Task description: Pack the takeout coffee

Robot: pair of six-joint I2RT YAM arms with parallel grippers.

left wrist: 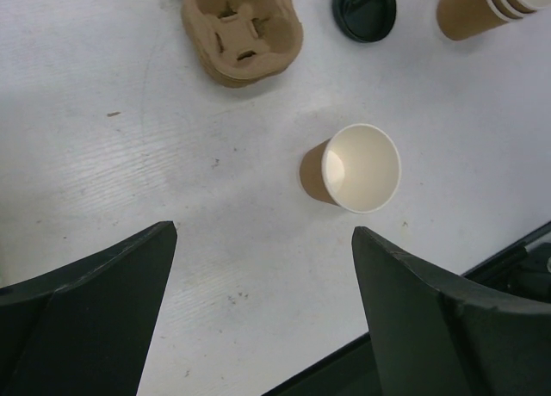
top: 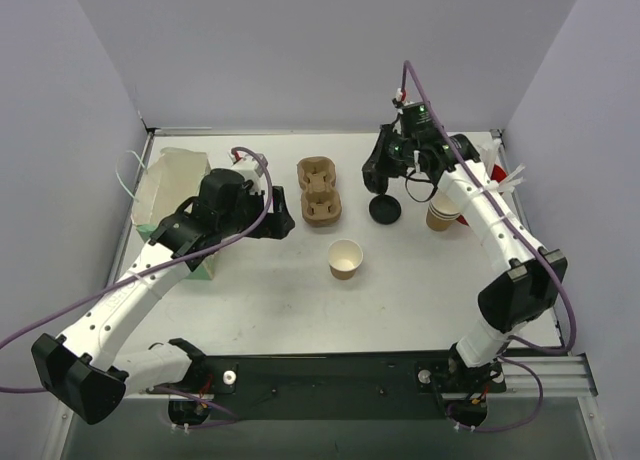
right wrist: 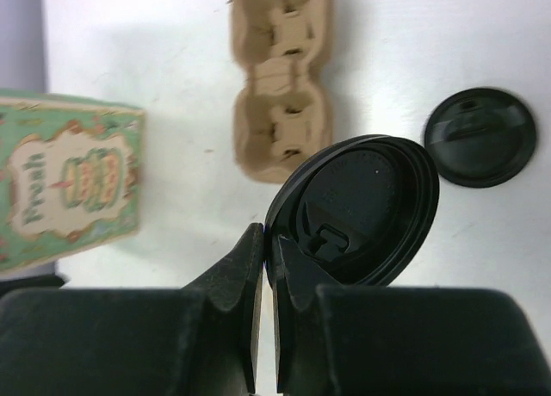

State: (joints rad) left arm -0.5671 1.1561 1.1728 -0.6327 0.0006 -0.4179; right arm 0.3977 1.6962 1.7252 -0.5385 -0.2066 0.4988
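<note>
Brown takeout coffee (top: 345,259) upright near pulp carrier (top: 320,192), right tool (right wrist: 267,250) pinching lid (right wrist: 362,207)

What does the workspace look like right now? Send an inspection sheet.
Surface: white table, a few small specks.
Job's things: brown paper cup upright, open, unlidded, apart from the pulp carrier, whose slots hold nothing.
Clutter: spare lid flat on the table; stack of brown cups; green box; translucent plastic item.
Grippers: left claw open, holding nothing; right claw shut on a black lid at its rim.
Cables: a purple cable along each arm.
Surroundings: plain pale walls on three sides.
</note>
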